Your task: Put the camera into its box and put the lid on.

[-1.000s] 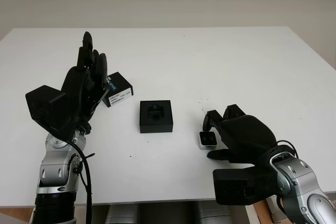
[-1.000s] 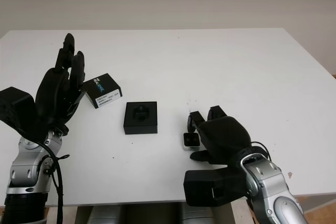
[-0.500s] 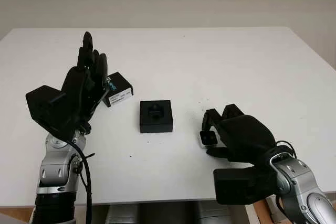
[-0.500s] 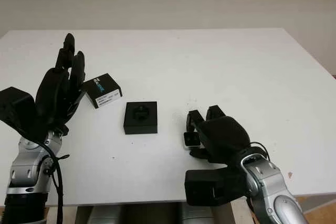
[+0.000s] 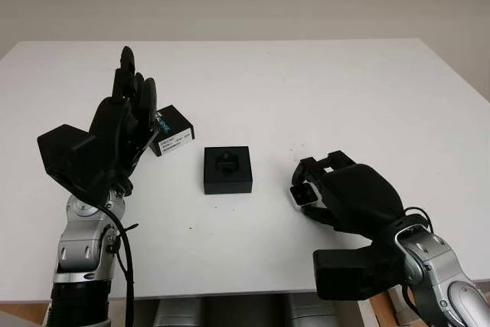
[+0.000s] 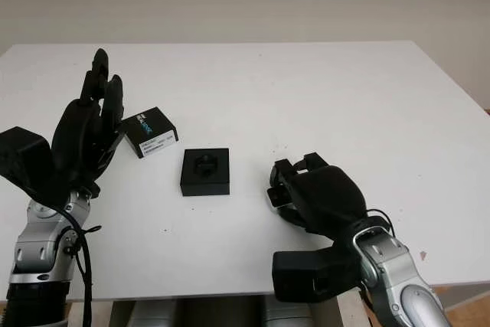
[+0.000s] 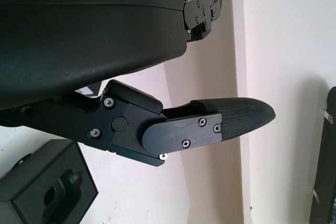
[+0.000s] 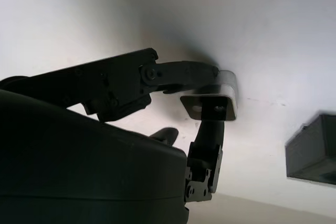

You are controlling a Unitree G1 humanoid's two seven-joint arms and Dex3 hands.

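The small silver camera is at the table's front right, between the curled fingers of my right hand, which is shut on it. In the right wrist view a finger and the thumb press the camera from opposite sides. The black box sits open in the middle of the table, its dark foam insert showing. Its black lid with a white label lies to the box's left, partly behind my left hand. That hand is held up above the table, open.
The white table stretches bare to the back and right. Its front edge runs just below both arms. A plain wall stands behind the far edge.
My right hand's fingers have spread a little around the camera, and the camera has tipped slightly toward the box. The left hand, box and lid have not moved.
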